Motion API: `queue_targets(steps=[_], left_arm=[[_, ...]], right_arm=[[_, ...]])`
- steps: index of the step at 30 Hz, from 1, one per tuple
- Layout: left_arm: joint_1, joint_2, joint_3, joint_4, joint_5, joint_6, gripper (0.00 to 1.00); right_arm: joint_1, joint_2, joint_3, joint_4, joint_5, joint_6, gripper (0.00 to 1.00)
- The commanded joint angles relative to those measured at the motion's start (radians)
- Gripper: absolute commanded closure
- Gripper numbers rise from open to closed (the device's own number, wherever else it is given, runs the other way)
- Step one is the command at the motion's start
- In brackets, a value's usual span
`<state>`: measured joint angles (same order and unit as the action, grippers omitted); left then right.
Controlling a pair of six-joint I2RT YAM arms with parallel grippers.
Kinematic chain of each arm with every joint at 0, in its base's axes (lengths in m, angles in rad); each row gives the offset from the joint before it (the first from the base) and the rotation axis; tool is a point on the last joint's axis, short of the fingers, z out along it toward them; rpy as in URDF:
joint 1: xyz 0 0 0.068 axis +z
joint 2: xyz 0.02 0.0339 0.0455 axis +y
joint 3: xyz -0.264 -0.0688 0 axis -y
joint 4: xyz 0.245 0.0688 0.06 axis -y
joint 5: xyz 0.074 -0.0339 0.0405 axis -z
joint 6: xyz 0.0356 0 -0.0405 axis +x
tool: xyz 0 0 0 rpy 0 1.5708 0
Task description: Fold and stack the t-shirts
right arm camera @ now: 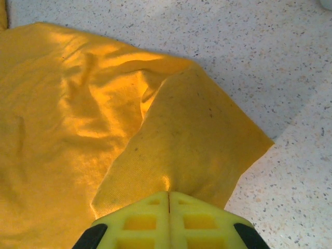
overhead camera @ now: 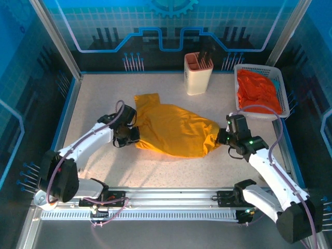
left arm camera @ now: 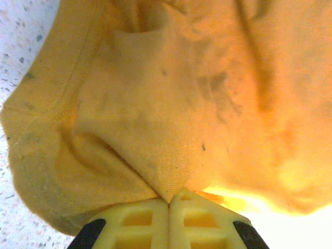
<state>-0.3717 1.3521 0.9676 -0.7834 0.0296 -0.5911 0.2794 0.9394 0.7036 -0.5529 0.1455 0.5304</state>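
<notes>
**Yellow shirt pinched at both ends**

From above, the yellow shirt (overhead camera: pixel 174 129) lies crumpled across the middle of the table (overhead camera: pixel 98 98), wider at its left end and narrowing to a point at its right. The left fingers (overhead camera: pixel 136 137) meet the shirt's left edge. The right fingers (overhead camera: pixel 220 137) meet its right tip. From this height the fingers are too small to show whether they grip.

The wrist views settle that. In the left wrist view, the left fingers (left arm camera: pixel 169 205) are pressed together with a fold of the yellow shirt (left arm camera: pixel 197 93) caught between their tips. A stitched hem curves down the shirt's left side, faint dark specks mark the weave, and a strip of speckled table (left arm camera: pixel 15 31) shows past the hem.

In the right wrist view, the right fingers (right arm camera: pixel 169 199) are likewise closed on the yellow shirt (right arm camera: pixel 62 129), pinching a flap that is folded over. The flap's corner juts out onto the bare table (right arm camera: pixel 259 52), and the rest of the shirt spreads away in soft wrinkles.

Beyond the shirt, well apart from it, a cream holder (overhead camera: pixel 198 78) stands upright with dark utensils (overhead camera: pixel 205 54) in it. Farther right of the shirt and beyond its tip, a white basket (overhead camera: pixel 284 98) holds the bunched red shirt (overhead camera: pixel 257 91).
</notes>
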Motion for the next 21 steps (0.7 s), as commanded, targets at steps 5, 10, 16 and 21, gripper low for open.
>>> queue_targets(steps=[5,10,16,21], left_arm=[[-0.002,0.104,0.283,-0.189,0.033,0.137,0.95],[0.025,0.347,0.514,-0.222,0.044,0.209,0.92],[0.061,0.605,0.813,-0.284,0.006,0.269,0.67],[0.064,0.595,0.836,-0.3,-0.033,0.281,0.46]], right_arm=[[-0.054,0.137,0.115,0.072,-0.048,-0.031,0.99],[-0.104,0.298,0.211,0.125,-0.082,-0.052,1.0],[-0.142,0.435,0.301,0.151,-0.094,-0.057,0.91],[-0.148,0.441,0.331,0.122,-0.114,-0.091,0.49]])
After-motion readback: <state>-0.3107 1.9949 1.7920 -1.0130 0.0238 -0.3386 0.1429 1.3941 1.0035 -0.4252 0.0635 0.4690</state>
